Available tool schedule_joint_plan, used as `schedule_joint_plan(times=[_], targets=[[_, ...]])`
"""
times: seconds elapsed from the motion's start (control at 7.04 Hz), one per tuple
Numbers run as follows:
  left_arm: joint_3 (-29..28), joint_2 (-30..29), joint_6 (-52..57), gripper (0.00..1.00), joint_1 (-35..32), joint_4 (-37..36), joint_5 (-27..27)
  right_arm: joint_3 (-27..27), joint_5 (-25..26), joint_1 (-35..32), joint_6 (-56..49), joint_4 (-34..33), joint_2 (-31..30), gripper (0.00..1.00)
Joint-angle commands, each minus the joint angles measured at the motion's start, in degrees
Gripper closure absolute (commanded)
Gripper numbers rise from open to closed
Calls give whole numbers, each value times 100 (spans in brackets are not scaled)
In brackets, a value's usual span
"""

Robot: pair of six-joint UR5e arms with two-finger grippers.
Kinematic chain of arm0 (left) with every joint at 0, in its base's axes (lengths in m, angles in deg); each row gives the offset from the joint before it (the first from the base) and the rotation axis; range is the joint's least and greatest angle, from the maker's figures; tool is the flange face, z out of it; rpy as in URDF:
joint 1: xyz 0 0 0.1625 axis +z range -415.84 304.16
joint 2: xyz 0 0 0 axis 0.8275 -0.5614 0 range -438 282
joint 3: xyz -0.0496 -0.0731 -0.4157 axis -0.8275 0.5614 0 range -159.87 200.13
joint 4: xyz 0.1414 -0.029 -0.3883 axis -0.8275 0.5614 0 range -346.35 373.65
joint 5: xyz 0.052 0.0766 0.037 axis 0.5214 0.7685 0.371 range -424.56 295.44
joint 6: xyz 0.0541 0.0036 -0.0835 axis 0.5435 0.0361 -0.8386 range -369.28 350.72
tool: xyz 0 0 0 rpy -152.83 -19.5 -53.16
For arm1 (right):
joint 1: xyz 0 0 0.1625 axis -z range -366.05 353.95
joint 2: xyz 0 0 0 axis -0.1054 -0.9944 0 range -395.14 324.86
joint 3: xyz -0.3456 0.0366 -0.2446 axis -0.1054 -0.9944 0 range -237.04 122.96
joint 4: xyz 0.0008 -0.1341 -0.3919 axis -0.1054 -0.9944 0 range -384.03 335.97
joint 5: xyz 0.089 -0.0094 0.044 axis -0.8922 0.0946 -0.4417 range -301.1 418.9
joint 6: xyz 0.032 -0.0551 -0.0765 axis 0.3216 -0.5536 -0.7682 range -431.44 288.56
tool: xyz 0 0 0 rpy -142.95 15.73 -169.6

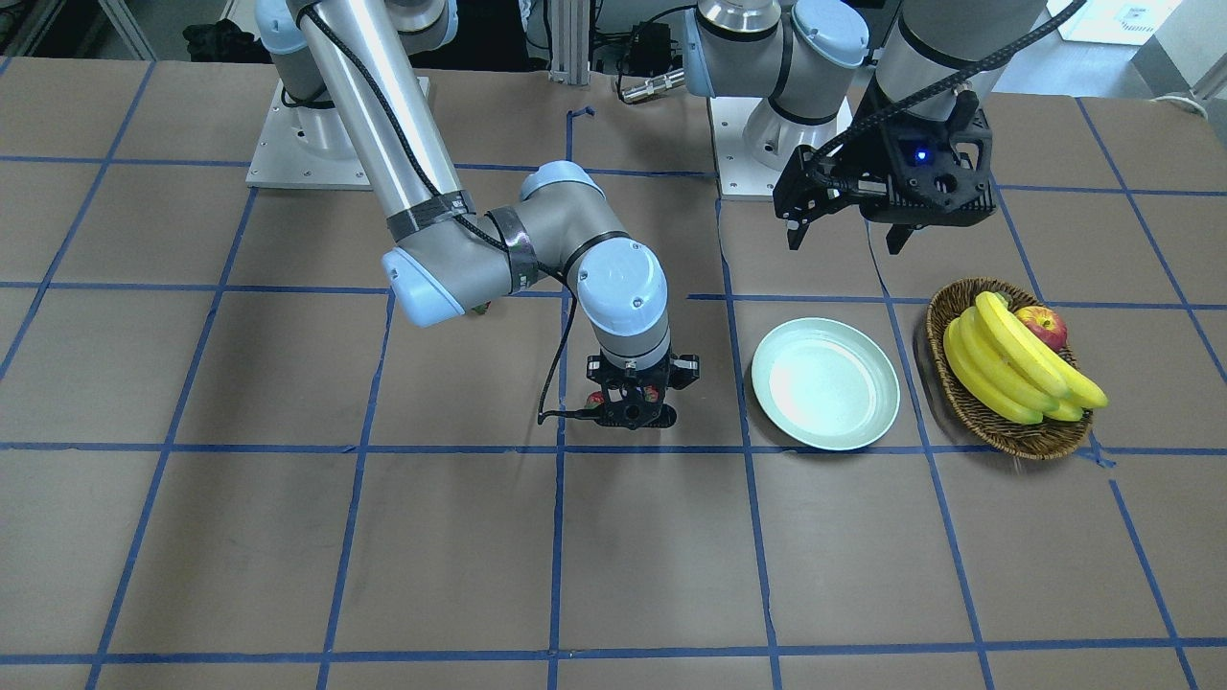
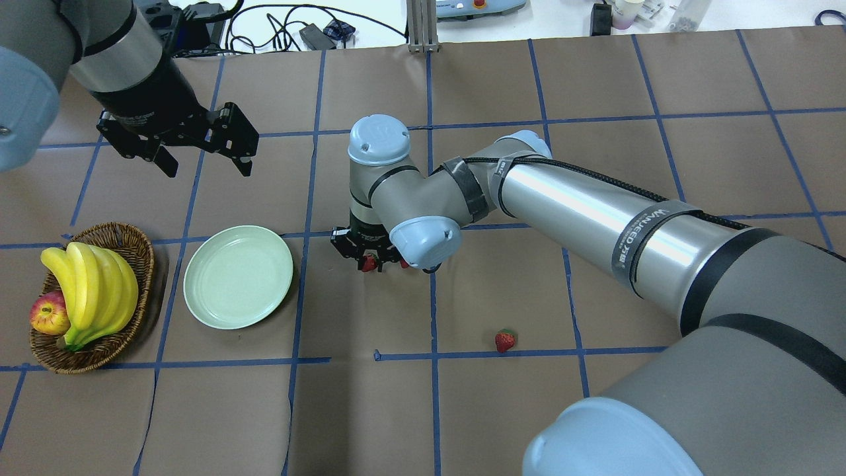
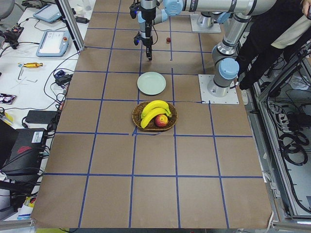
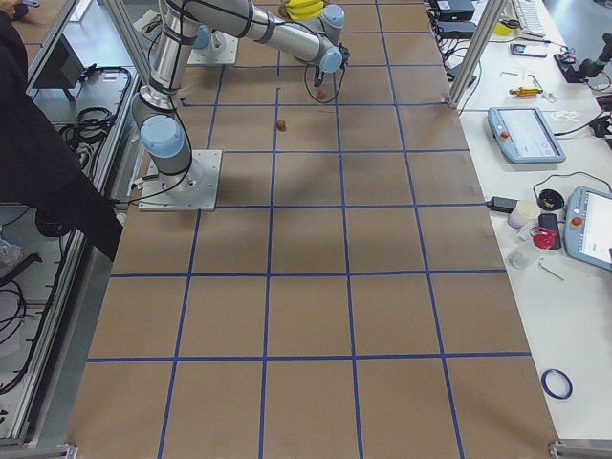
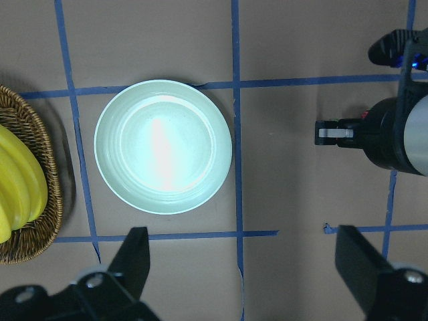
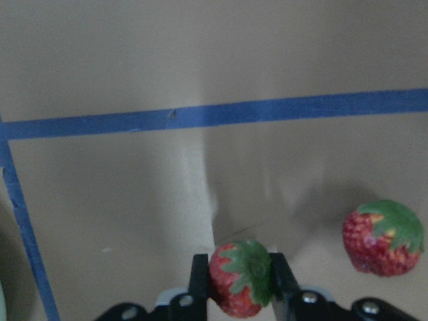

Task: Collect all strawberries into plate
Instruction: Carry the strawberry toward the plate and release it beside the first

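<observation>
Brown table point(image 6: 100, 214), strawberry point(image 6: 241, 277) clamped btwn R fingers point(image 6: 198, 275)

Robotics lab. Tabletop point(image 4: 382, 316) papered brown and gridded in blue tape; two industrial arms point(image 2: 595, 218) bolted to metal base plates point(image 4: 182, 182). Side benches carry teach pendants point(image 4: 524, 134), hand tools point(image 3: 30, 64), loose cables point(image 2: 277, 23). Aluminium frame posts point(image 2: 418, 26) at the edges; cable bundles point(image 3: 291, 141) on the floor alongside.
</observation>
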Motion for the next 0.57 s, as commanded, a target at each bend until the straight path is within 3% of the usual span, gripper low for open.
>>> schedule_joint_plan(times=[0.0, 0.43], targets=[[0, 7, 3, 0, 0, 0, 0, -45, -53, -4, 60, 0, -14, 0], [0, 7, 3, 0, 0, 0, 0, -36, 34, 23, -27, 218, -371, 0]])
